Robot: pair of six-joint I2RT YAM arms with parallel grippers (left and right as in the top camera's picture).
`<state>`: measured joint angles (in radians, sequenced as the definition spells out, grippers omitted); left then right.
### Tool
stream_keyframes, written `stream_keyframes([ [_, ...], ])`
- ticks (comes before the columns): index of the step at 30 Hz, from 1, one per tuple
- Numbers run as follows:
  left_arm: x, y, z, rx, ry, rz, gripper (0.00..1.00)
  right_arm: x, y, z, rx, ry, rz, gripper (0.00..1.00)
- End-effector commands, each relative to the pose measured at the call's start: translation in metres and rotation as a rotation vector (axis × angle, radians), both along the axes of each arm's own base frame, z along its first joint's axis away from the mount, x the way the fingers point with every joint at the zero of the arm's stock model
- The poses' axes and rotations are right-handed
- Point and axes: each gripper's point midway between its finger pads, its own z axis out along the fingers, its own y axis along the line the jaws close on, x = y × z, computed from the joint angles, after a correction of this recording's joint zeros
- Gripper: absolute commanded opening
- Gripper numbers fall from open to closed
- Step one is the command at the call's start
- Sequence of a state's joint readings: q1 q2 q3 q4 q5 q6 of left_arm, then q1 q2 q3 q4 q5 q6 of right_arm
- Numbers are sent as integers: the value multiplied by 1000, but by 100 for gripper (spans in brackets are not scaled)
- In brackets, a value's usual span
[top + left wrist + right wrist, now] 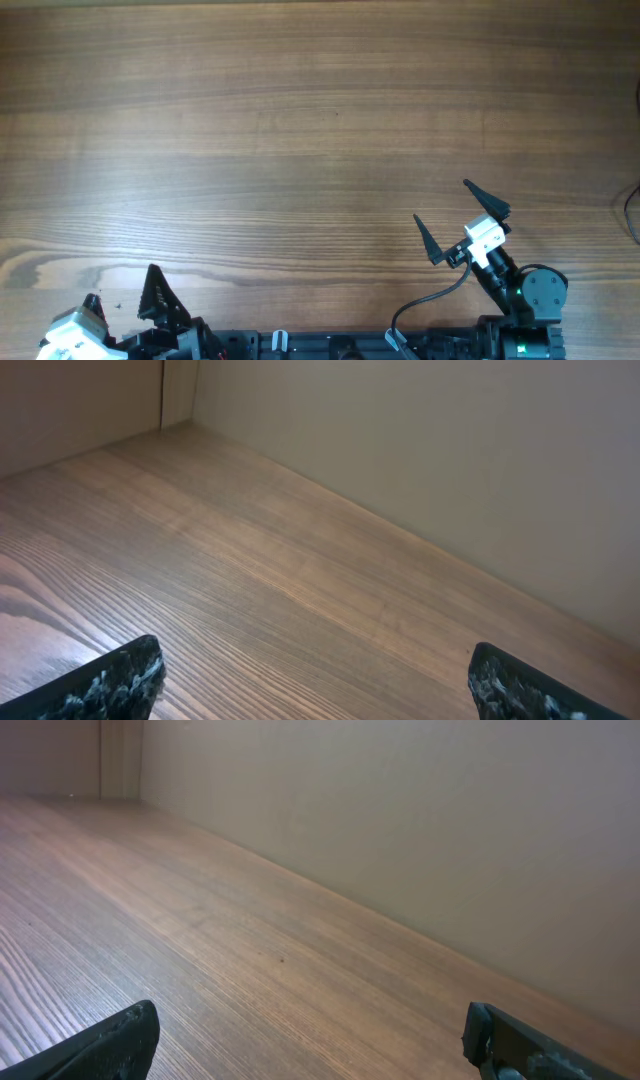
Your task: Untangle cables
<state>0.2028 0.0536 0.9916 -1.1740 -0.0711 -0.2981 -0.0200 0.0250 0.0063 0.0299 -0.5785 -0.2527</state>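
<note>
A thin dark wire [631,212] curves in at the far right edge of the overhead view. It may be part of the cables; the rest is out of frame and no plugs show. My left gripper [122,294] is open and empty at the table's near left edge. My right gripper [441,201] is open and empty at the near right, well left of that wire. The left wrist view shows only bare wood between the open fingers [315,665]. The right wrist view shows the same between its fingers [310,1025].
The wooden table [300,130] fills the overhead view. A thicker black cable [440,295] runs from the right arm to the base at the near edge. A beige wall [450,450] stands along the table's far side, also in the right wrist view [420,810].
</note>
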Motion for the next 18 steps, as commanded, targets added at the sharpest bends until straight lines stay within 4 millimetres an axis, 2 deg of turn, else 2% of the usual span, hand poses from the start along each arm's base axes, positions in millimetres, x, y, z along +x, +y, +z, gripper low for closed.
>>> stream_keyframes([
  [1,-1,2,-1,-1,-7,9,98,1,0,-2,-8,3,0,100],
  [5,-1,2,-1,-1,-6,8,98,2,-2,-2,-3,8,-14,100],
  [9,-1,2,-1,-1,-7,8,99,23,-54,-2,98,50,-341,100],
  [11,-1,2,-1,-1,-7,8,99,26,-75,-3,186,77,-466,100],
  [14,-1,2,-1,-1,-7,9,99,27,-91,-7,325,123,-556,100],
  [18,-1,2,-1,-1,-7,9,99,27,-95,-8,327,123,-580,100],
])
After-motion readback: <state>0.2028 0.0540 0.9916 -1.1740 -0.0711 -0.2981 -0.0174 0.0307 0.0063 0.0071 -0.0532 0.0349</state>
